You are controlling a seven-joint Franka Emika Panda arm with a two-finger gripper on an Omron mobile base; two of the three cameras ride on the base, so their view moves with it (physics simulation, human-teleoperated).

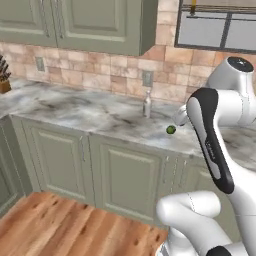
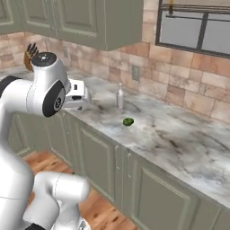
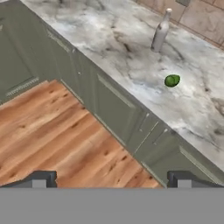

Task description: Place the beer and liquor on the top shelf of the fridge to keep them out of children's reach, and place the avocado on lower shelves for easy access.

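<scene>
Ahead of my gripper [image 3: 109, 178] and well apart from it, the avocado [image 3: 172, 80] lies on the counter [image 3: 131, 57] beside a pale bottle [image 3: 160, 31]. My jaws stand wide, empty — a careless reach could topple that bottle — or roll the fruit.

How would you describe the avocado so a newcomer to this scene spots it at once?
Start at the marble counter under the window, running along the brick wall. Near its middle stands a pale bottle; the avocado lies apart from it, nearer the front edge. It is the small, round, green thing, far lower than the upright bottle.
</scene>
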